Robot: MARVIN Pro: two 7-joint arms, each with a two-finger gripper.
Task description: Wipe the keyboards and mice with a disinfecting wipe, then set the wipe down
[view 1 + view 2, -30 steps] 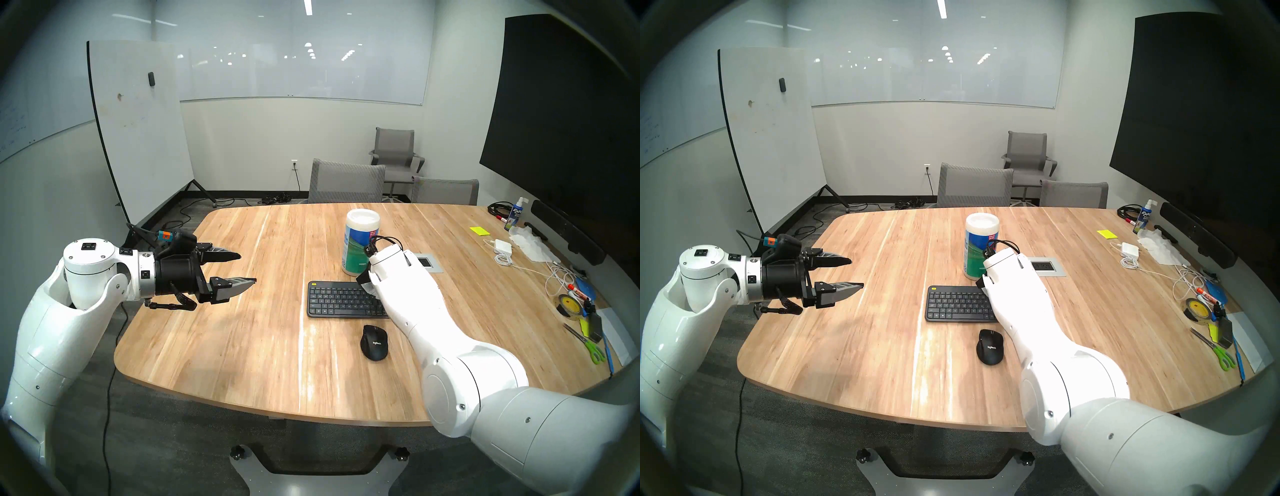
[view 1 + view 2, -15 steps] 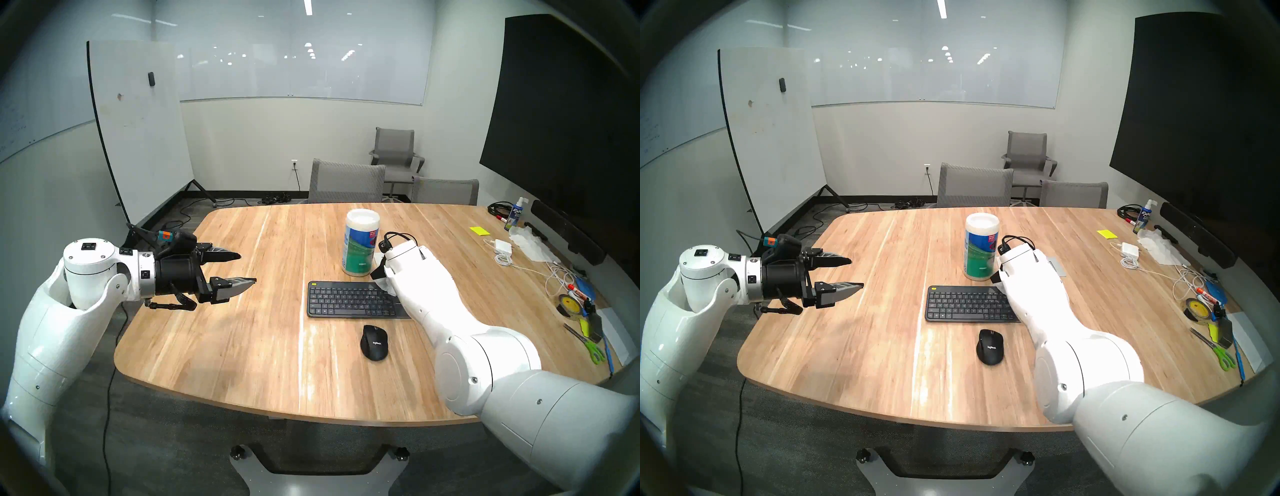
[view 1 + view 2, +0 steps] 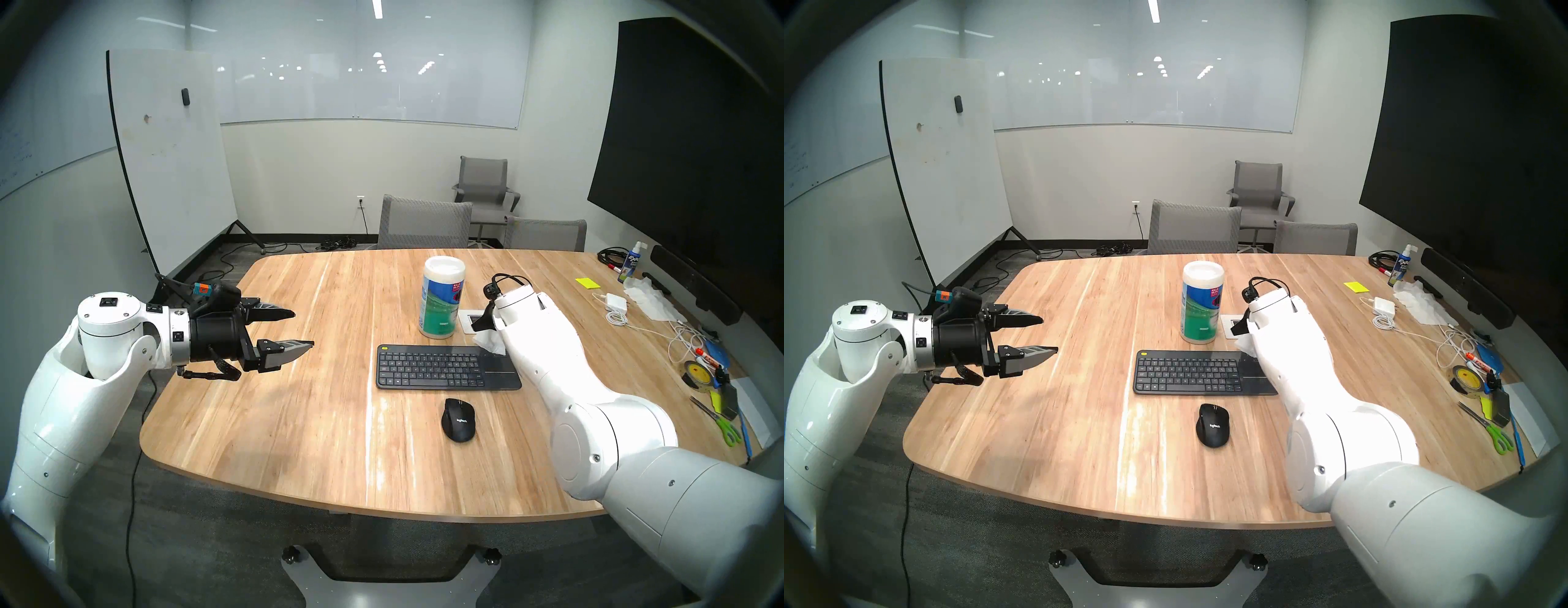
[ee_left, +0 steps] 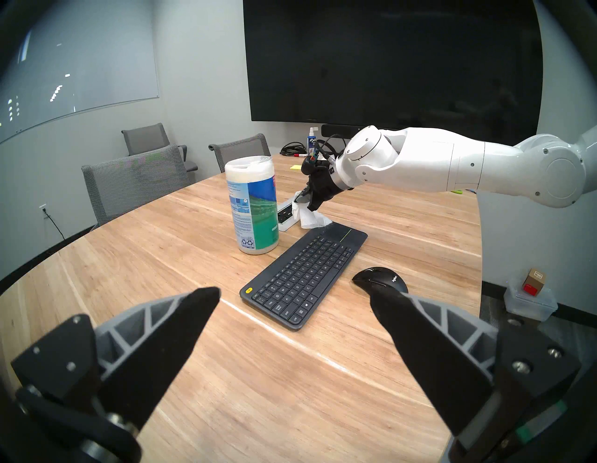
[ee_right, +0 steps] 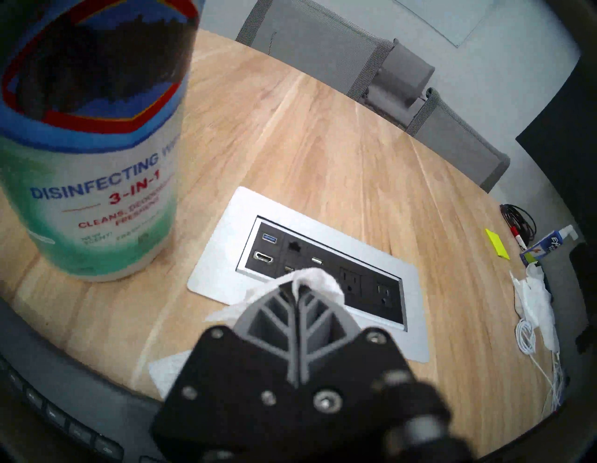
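The black keyboard (image 3: 447, 367) lies mid-table with the black mouse (image 3: 458, 420) just in front of it. My right gripper (image 5: 298, 284) is shut on the white wipe (image 5: 318, 278). It hovers over the keyboard's far right corner, by the touchpad. There the wipe (image 4: 310, 218) hangs down and its lower edge touches the keyboard (image 4: 303, 278). In the head view my right forearm hides the keyboard's far right corner. My left gripper (image 3: 303, 329) is open and empty, held above the table's left side, well away from the keyboard.
A tall wipes canister (image 3: 441, 299) stands just behind the keyboard. A silver outlet plate (image 5: 303, 268) is set into the table beside it. Cables, a charger, crumpled tissue (image 3: 651, 299), tape and scissors (image 3: 721, 420) crowd the right edge. Grey chairs stand at the far side.
My right arm has swept rightward along the keyboard's far edge with the wipe, from over the middle keys to the touchpad end. The left arm has not moved.
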